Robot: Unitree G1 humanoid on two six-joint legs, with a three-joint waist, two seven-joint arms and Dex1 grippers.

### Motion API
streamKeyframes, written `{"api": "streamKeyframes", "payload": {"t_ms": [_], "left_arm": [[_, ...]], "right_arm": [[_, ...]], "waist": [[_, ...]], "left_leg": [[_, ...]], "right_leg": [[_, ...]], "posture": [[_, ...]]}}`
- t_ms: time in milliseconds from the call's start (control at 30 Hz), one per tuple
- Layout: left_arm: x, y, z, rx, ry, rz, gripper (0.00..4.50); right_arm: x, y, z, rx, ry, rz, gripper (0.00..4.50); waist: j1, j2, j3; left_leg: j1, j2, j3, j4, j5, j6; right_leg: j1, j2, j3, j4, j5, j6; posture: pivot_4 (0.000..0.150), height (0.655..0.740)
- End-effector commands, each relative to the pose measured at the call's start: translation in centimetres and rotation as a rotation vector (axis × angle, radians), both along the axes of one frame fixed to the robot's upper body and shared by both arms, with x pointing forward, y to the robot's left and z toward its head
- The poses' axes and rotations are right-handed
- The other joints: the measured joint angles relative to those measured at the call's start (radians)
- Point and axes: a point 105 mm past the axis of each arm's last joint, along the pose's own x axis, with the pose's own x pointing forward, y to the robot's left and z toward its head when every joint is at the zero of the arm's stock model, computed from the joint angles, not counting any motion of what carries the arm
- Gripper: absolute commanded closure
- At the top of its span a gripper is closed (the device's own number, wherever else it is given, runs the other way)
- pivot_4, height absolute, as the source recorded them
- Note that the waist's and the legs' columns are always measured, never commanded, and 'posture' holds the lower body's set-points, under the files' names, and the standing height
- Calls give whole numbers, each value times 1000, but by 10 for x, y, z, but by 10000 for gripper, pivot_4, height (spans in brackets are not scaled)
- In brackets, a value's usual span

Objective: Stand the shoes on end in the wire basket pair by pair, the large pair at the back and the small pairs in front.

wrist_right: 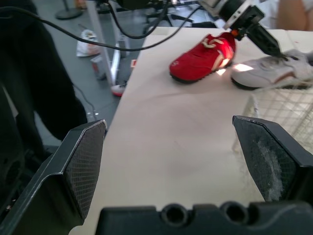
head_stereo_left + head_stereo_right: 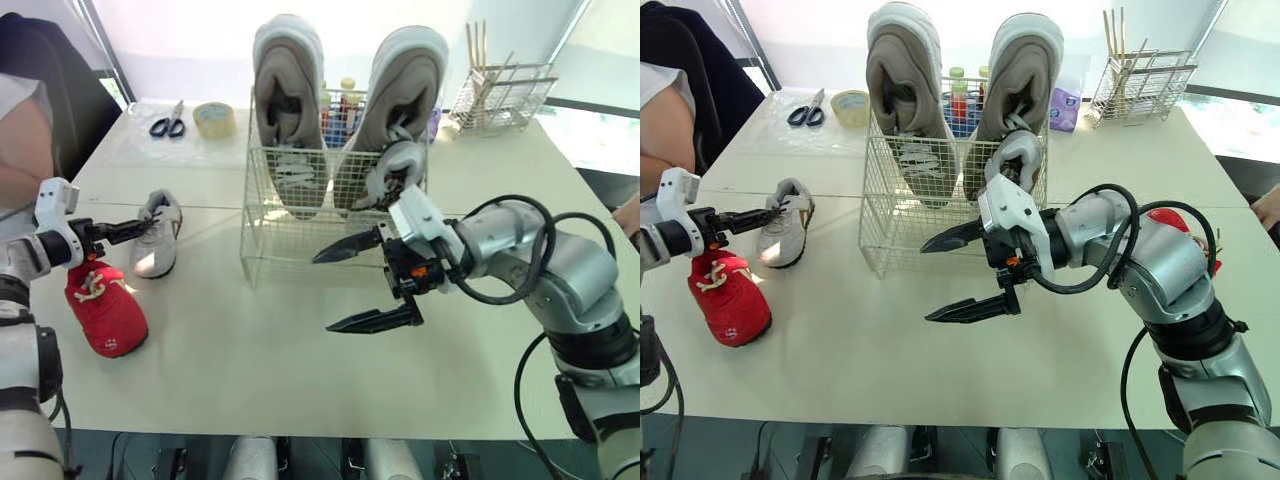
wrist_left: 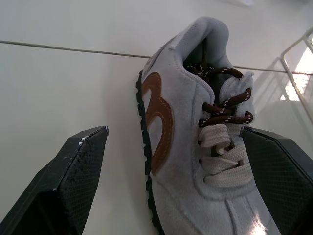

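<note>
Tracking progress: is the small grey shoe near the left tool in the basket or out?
Out: the small grey shoe lies on the table beside the wire basket.

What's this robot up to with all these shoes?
It is packing shoes upright into a wire basket. Two large grey shoes already stand at the back, with one small grey shoe in front of them. The left gripper reaches for the matching grey shoe on the table, jaws open around it, not yet closed. A red shoe lies beside that. The right gripper hovers empty, jaws open, in front of the basket.
</note>
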Motion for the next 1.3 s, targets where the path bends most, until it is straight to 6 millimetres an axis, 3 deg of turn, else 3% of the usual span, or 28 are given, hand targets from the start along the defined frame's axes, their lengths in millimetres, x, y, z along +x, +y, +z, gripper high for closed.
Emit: {"api": "streamKeyframes", "payload": {"t_ms": [33, 67, 300, 400, 533, 700, 800, 867, 967, 1033, 1167, 1300], "left_arm": [[1, 4, -9, 24, 8, 40, 5324], [2, 3, -11, 24, 9, 40, 8371], [10, -6, -11, 32, -7, 36, 44501], [15, -1, 6, 19, -77, 74, 44501], [21, 13, 52, -29, -253, 182, 44501], [16, 32, 143, -134, -622, 335, 44501], [4, 19, 181, -104, -811, 301, 44501], [-17, -18, 215, -72, -992, 254, 44501], [-63, -106, 250, -14, -1254, 127, 44501], [-79, -125, 257, -60, -1329, 152, 44501], [-78, -181, 232, -65, -1325, 83, 44501], [-70, -212, 201, -77, -1295, -11, 44501]], "right_arm": [[-6, -4, 16, 36, -49, -24, 0], [-5, -5, 17, 39, -50, -36, 0], [2, -7, 21, 46, -73, -88, 0], [8, -6, 22, 56, -84, -102, 0], [17, -7, 25, 72, -108, -129, 0], [28, -12, 35, 96, -132, -148, 0], [32, -23, 50, 144, -121, -172, 0], [39, -35, 65, 196, -117, -223, 0], [47, -49, 80, 253, -104, -283, 0], [48, -53, 84, 263, -94, -288, 0], [52, -75, 93, 223, -109, -344, 0], [52, -96, 95, 83, -181, -413, 0]], "waist": [[-2, 0, 0], [-2, 0, 0], [1, 0, 0], [2, 0, 0], [2, -2, 1], [1, -7, 1], [0, -7, 1], [1, -6, 1], [15, -8, 2], [24, -9, 2], [23, -1, 0], [24, 0, -1]], "left_leg": [[0, 0, 0, 0, 0, 0], [0, 0, 0, 0, 0, 0], [0, 0, 0, 0, -3, 5], [0, 0, 0, 0, -3, 5], [0, 0, 0, 1, -3, 5], [0, 0, 0, 1, 1, 0], [0, 0, 1, 1, 1, 0], [0, -1, 1, 1, 1, 0], [2, -2, -1, 2, 1, 0], [1, -2, -2, 5, 0, 0], [5, -1, -1, 8, -1, 2], [8, 0, 0, 9, -3, 5]], "right_leg": [[0, 0, 0, 0, 0, 0], [0, -1, 0, 1, 0, 0], [0, -1, 0, 2, 0, 0], [0, -1, 0, 2, 0, 0], [0, 0, 0, 2, 0, 0], [0, 1, 0, 2, 0, 0], [0, 1, 0, 2, 0, 0], [1, 0, 0, 1, 0, 1], [4, -4, 0, 1, 1, 2], [5, -3, 0, 1, 2, 4], [10, -2, 1, 2, 3, 5], [12, 2, 1, 2, 3, 5]], "posture": [[1500, 7352], [1500, 7352], [1500, 7352], [1500, 7352], [1500, 7352], [1500, 7352], [1500, 7352], [1500, 7352], [1500, 7352], [1500, 7352], [1500, 7352], [1500, 7352]]}}
